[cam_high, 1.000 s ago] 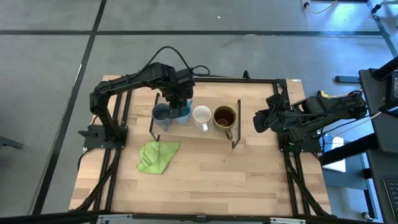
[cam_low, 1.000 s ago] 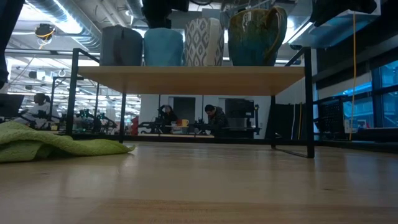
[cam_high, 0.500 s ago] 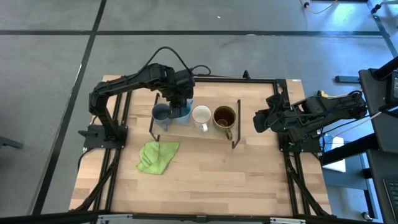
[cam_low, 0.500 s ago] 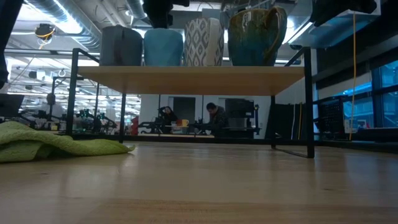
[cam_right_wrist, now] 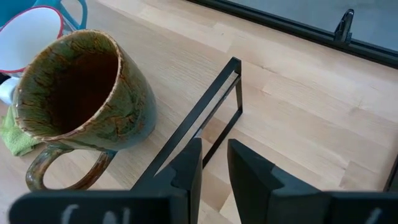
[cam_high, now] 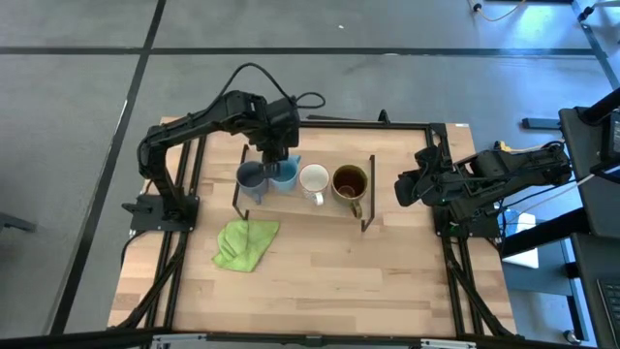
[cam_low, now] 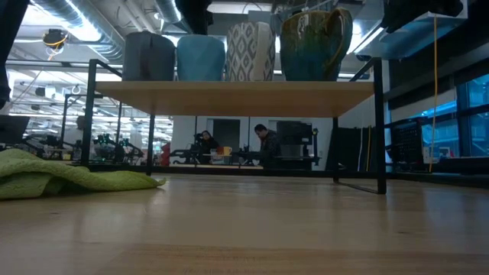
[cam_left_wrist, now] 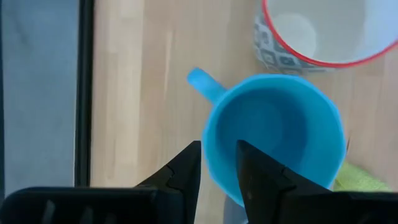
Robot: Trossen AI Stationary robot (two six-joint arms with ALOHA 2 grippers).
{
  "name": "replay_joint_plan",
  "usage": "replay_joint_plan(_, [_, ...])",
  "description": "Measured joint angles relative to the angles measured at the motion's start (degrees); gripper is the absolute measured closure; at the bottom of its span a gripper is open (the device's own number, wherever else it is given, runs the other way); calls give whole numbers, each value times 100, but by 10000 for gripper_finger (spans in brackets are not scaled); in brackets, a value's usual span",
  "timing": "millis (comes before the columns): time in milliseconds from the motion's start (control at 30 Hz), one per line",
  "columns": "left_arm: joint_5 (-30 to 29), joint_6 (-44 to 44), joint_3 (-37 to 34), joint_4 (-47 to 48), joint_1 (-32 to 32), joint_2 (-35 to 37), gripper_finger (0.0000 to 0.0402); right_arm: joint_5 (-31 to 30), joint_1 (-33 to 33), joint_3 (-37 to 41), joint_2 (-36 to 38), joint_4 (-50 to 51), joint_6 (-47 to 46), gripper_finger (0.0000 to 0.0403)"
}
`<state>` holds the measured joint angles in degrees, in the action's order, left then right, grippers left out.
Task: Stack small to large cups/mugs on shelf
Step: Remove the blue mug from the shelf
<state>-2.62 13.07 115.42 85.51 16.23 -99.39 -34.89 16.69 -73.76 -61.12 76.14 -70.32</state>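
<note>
Four mugs stand in a row on the shelf: grey-blue, light blue, white and brown. Each rests on its base on the light-wood board. My left gripper hangs open above the light blue mug's rim, pointing steeply down with nothing in it. In the low view its dark body is clear above that mug. My right gripper waits open and empty at the table's right edge, beside the brown mug.
A crumpled green cloth lies on the table in front of the shelf's left end. The shelf's black wire end frames stand at both ends of the board. Bare wooden tabletop stretches toward the near edge. People sit in the room behind.
My left gripper has risen from the light blue mug and drawn a little toward the far edge, so the mug's mouth shows more in the high view. All the mugs have stayed where they were on the shelf.
</note>
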Motion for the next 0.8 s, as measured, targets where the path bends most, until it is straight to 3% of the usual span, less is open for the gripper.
replay_joint_plan(800, [429, 253, -33, 140, 225, -344, 308, -4, -2, 0, 4, -2, -13, 324])
